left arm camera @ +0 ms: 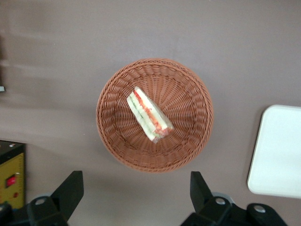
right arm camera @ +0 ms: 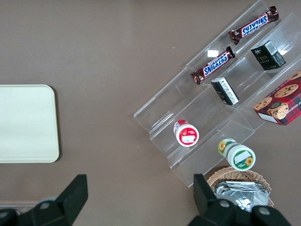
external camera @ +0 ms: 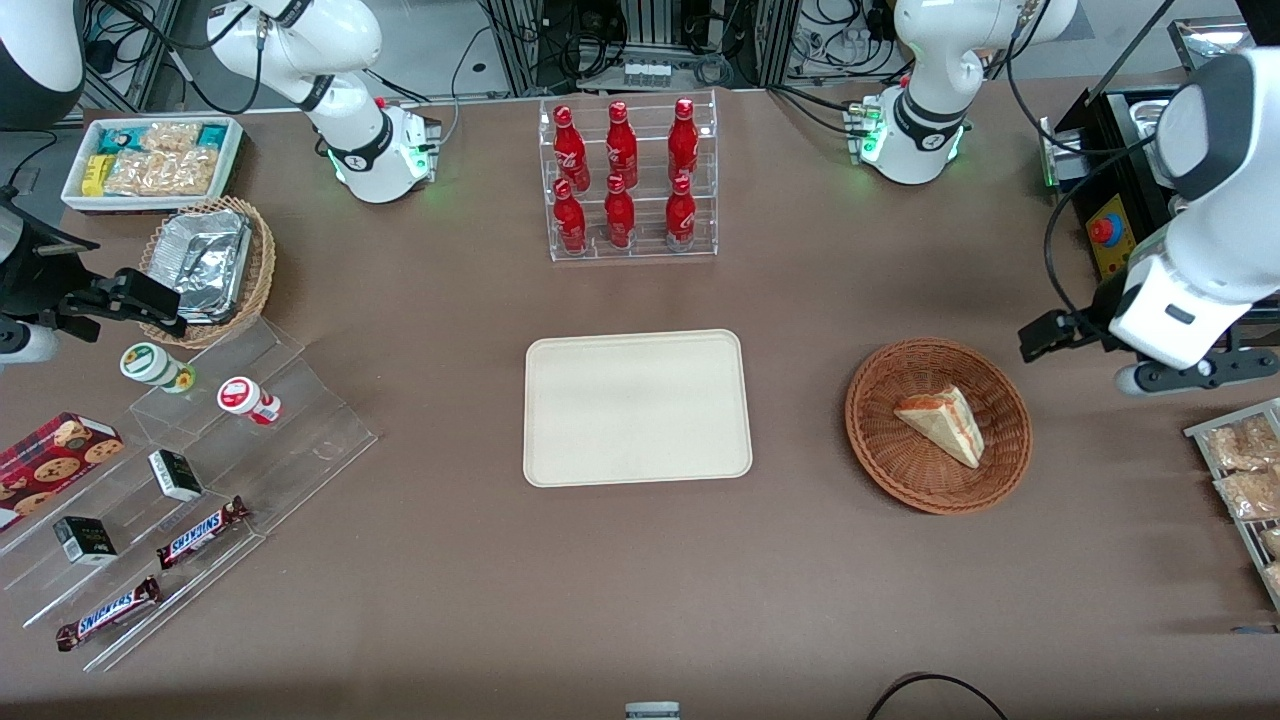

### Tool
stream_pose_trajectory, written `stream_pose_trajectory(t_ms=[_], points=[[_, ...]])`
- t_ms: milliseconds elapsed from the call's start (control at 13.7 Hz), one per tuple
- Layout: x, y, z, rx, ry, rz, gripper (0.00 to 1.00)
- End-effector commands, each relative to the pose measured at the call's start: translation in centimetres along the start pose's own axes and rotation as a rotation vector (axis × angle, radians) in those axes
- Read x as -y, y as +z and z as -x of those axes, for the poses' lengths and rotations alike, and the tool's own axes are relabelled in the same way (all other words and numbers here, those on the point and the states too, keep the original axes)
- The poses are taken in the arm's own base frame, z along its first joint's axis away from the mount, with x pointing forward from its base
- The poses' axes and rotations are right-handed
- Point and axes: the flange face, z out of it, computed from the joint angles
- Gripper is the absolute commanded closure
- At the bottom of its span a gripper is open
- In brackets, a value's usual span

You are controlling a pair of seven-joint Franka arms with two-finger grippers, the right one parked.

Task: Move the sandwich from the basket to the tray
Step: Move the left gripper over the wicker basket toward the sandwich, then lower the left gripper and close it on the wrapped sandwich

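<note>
Approach step: gripper (left arm camera: 134, 193), wide open and empty, hangs above the basket's (external camera: 880, 440) two-o'clock edge; next, descend onto the sandwich (external camera: 942, 425).

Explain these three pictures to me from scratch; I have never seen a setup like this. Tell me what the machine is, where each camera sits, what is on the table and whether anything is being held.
This is a pair of white robot arms bolted to a brown table. One picture looks down on the whole table from the front; the other two come from small cameras on each arm's wrist, looking past its two black fingers.

The working arm's gripper hangs above the table just beside the basket, open and holding nothing. The sandwich lies in that basket. The tray lies in the middle of the table with nothing on it.

Farther from the front camera stands a clear rack of red bottles. Toward the parked arm's end are clear steps with chocolate bars, small boxes and cups, a cookie box, a basket of foil trays and a bin of snack packets.
</note>
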Motion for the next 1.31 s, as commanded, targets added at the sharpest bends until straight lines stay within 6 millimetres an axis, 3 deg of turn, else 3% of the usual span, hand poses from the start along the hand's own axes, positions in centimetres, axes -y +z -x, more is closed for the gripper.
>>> stream_pose_trajectory(t_ms=[0,364,583,874,1238], points=[[0.1,3.8,0.5,-0.032,-0.121,0.010,0.00],[-0.4,11.9,0.7,-0.025,-0.309,0.012,0.00],[-0.6,15.1,0.4,-0.020,-0.395,0.012,0.00],[-1.0,17.0,0.0,-0.024,-0.471,0.015,0.00],[-0.7,20.0,1.3,-0.057,-0.487,0.045,0.00]])
